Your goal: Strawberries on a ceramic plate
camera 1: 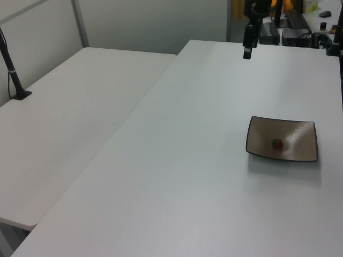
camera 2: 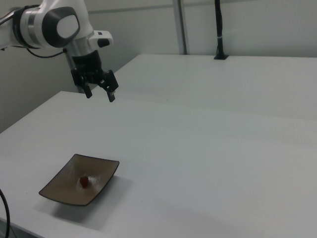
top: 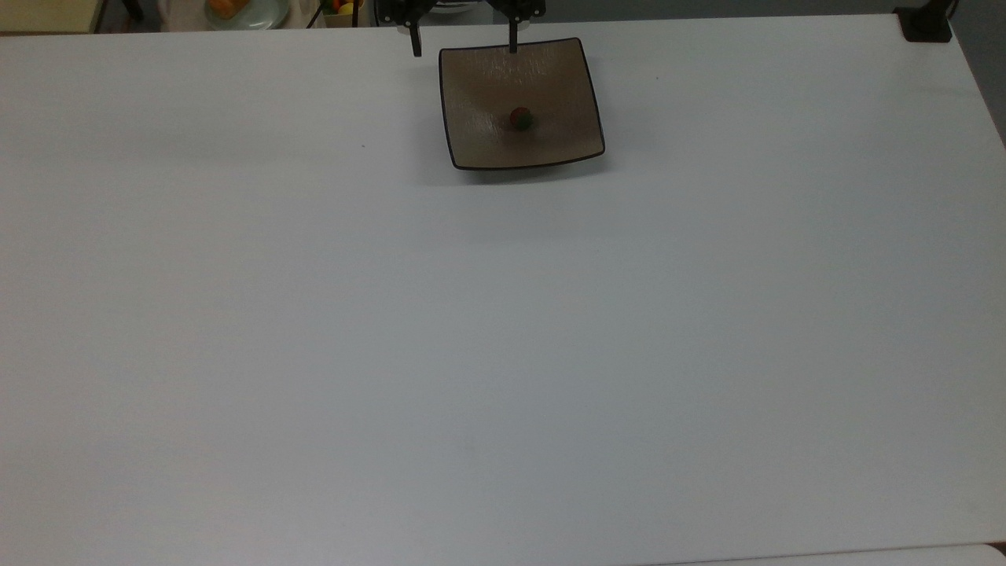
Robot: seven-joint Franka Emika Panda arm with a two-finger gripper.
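While my gripper hangs high above the table with its fingers spread apart and nothing between them, I see it well clear of the plate. From the top view it sits at the table's 12 o'clock edge, one finger tip over the plate's far rim, the other off toward 11 o'clock. From the left view the gripper is up at 12 o'clock from the plate. I find the plate resting flat on the table, square and brown with a dark rim. On it lies the strawberry, near the plate's middle, red with a green cap. From the right view the strawberry and from the left view the strawberry rest likewise on the plate's floor.
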